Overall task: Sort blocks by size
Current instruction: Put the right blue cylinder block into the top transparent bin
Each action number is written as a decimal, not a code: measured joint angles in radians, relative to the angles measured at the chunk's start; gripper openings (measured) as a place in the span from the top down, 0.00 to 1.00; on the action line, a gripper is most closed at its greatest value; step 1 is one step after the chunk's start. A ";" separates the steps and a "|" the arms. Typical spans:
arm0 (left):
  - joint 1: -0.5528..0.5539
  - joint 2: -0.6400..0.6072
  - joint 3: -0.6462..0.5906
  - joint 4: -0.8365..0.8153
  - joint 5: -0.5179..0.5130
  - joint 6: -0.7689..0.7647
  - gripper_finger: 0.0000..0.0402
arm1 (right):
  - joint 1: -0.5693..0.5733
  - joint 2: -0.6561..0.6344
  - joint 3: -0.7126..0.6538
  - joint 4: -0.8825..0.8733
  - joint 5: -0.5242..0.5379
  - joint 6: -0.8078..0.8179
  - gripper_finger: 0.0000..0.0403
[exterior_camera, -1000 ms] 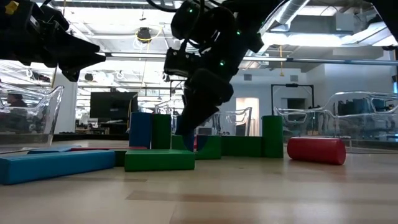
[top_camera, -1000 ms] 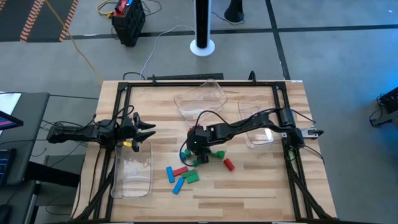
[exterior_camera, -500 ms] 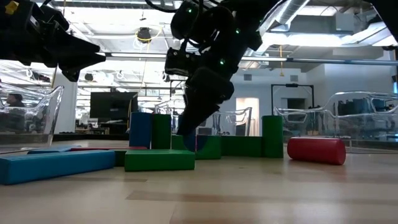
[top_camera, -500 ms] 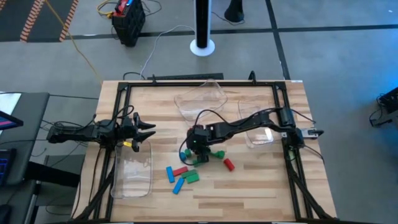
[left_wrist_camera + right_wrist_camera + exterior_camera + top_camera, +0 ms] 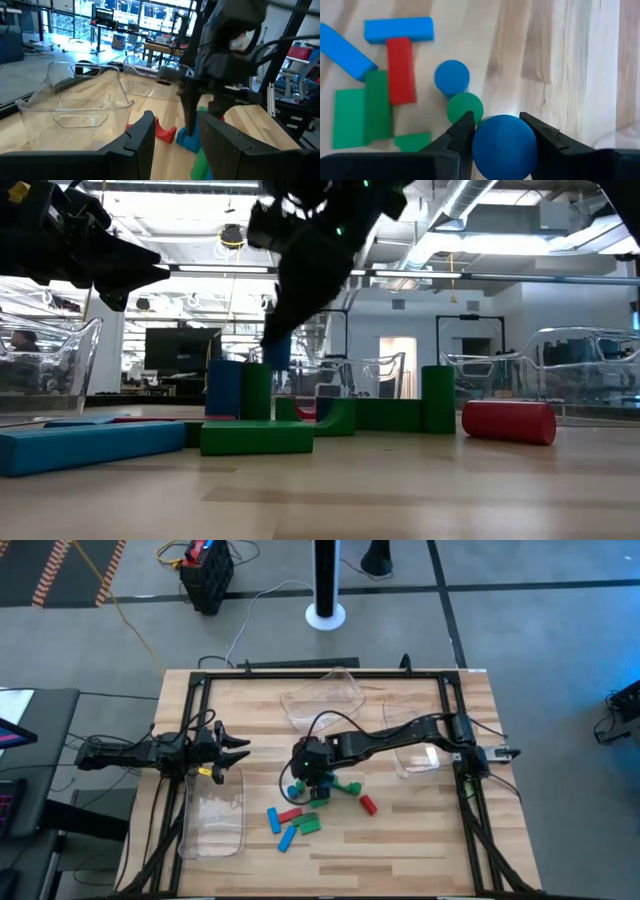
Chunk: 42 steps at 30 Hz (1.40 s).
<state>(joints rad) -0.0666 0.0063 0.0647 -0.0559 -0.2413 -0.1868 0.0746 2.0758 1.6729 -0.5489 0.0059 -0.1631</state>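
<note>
Right jaws (image 5: 497, 131): closed around a blue cylinder (image 5: 504, 146), lifted off the table (image 5: 420, 840) above the block pile (image 5: 300, 812) at mid-table
Left jaws (image 5: 232, 753): part open; hovering over a clear tray (image 5: 212, 825) at the left edge

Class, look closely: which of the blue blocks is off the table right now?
The round blue cylinder clamped in the right pincer; the other blue blocks, including the upright one, rest on the wood.

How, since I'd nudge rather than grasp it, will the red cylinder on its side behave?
The red cylinder rests on its curved side on the table, so a sideways nudge would probably roll it. It looks solid and small, likely light and stiff. The right gripper holds a blue cylinder.
</note>
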 joint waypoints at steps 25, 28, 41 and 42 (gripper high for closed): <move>0.000 0.000 0.000 -0.006 0.000 -0.001 0.64 | -0.036 -0.001 0.203 -0.147 0.242 -0.112 0.60; 0.000 0.000 0.000 -0.006 0.000 -0.001 0.64 | -0.079 -0.001 0.213 -0.165 0.258 -0.124 0.60; 0.000 0.000 0.000 -0.026 0.001 -0.001 0.64 | -0.295 -0.056 0.224 -0.208 0.225 -0.080 0.60; 0.000 0.000 0.000 -0.026 0.001 -0.001 0.64 | -0.314 -0.050 0.218 -0.209 0.203 -0.072 0.60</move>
<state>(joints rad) -0.0666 0.0067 0.0650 -0.0822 -0.2405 -0.1875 -0.2395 2.0259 1.8904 -0.7575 0.2087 -0.2349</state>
